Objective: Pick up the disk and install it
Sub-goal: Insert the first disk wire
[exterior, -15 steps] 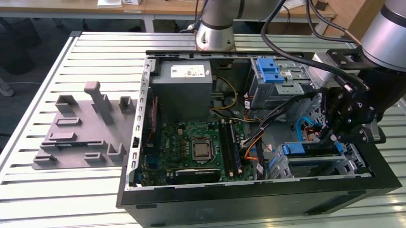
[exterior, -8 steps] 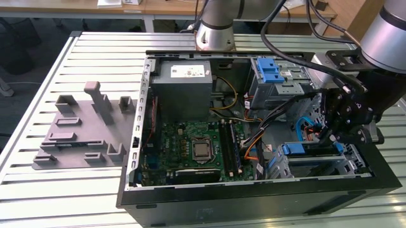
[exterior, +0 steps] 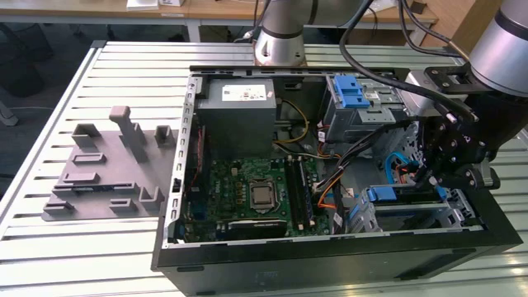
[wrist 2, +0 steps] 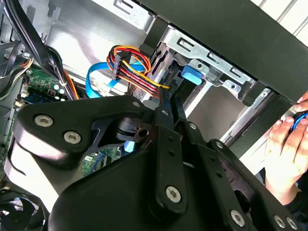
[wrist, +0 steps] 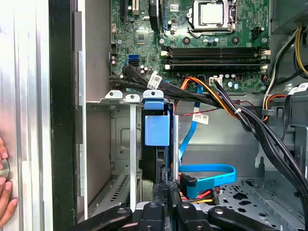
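The disk [exterior: 404, 199] sits in the drive cage at the case's front corner, on the exterior view's right, with blue rails along its sides. In the first wrist view I see its dark edge [wrist: 155, 161] below its blue plastic tab [wrist: 157, 126], held between the cage's metal walls. The same blue tab [wrist 2: 191, 75] shows in the second wrist view. My gripper [exterior: 426, 180] reaches down into the case right over the disk. Its two thin fingers lie close together, and the gripper [wrist: 164, 186] [wrist 2: 172, 96] points at the disk's near end, with something thin between them.
The open case holds a grey box with a white sticker [exterior: 239, 108], a second cage with a blue latch [exterior: 355, 96], the motherboard [exterior: 256, 192] and cable bundles [wrist: 226, 103]. A blue flat cable [wrist: 207, 173] lies beside the cage. A person's hand [wrist 2: 288, 144] is over the table beside the case. A grey fixture [exterior: 103, 167] lies on the table.
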Available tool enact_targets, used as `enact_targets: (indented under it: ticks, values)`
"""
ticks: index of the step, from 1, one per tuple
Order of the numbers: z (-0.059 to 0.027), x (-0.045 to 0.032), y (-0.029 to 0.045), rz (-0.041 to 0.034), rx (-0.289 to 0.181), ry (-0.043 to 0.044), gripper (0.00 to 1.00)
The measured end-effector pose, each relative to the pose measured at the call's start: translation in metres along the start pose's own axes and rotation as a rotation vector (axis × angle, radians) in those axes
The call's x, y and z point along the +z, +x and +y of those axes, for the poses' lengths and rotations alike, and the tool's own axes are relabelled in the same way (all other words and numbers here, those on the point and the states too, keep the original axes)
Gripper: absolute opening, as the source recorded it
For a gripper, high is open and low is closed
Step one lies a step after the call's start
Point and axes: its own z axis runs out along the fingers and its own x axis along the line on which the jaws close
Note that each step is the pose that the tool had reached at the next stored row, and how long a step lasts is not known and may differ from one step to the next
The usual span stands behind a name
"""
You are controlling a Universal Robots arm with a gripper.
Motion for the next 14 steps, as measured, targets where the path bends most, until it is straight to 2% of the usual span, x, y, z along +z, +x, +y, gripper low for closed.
enact_targets:
  ticks: [14]
  values:
    - [0.0,0.0007,0.0008,-0.0028,0.002,-0.0002,0.16]
